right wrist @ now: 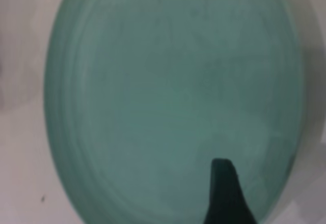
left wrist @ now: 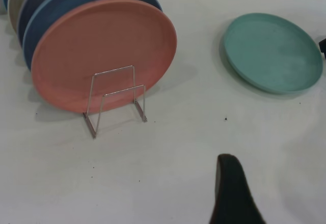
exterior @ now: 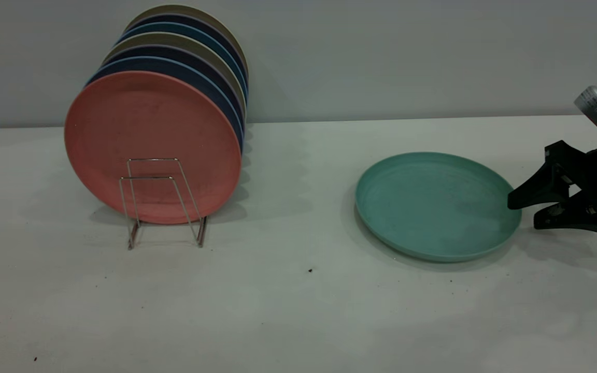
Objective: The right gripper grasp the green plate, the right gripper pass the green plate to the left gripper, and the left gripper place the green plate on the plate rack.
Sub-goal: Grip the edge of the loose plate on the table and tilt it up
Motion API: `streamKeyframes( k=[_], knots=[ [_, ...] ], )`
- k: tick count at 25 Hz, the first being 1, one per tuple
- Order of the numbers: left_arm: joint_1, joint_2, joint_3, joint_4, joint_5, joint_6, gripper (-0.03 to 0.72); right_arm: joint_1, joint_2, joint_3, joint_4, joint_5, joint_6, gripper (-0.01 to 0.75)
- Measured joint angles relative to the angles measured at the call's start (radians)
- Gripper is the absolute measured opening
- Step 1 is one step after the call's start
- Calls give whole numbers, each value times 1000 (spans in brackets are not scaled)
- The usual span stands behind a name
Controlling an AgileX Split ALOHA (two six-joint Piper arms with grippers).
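Note:
The green plate (exterior: 436, 204) lies flat on the white table, right of centre; it also shows in the left wrist view (left wrist: 272, 51) and fills the right wrist view (right wrist: 168, 96). My right gripper (exterior: 522, 213) is open at the plate's right rim, its upper jaw over the rim and its lower jaw just outside it, low to the table. One of its fingers (right wrist: 224, 193) shows above the plate. Of my left gripper only one black finger (left wrist: 230, 193) shows, above bare table and well away from the plate. The plate rack (exterior: 164, 202) stands at the left.
The rack (left wrist: 114, 99) holds several upright plates, a salmon-pink one (exterior: 151, 145) in front, then blue and olive-tan ones behind. Its front wire loops stand bare before the pink plate. Bare table lies between rack and green plate. A grey wall runs behind.

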Motion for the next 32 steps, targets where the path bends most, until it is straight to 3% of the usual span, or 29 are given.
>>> streamKeyframes(
  k=[19,22,27,29,32],
  knots=[
    [0,0,0,0,-4,0,468,81,72,-82,45,-44,5,479],
    [0,0,0,0,-3,0,468,86,78,-88,54,-56,6,393],
    [0,0,0,-6,-2,-2,468,86,80,-89,48,-104,5,78],
    [0,0,0,-21,2,-2,468,86,80,-89,46,-118,5,26],
    [0,0,0,-50,10,-2,468,86,79,-89,42,-119,10,13]
  ],
)
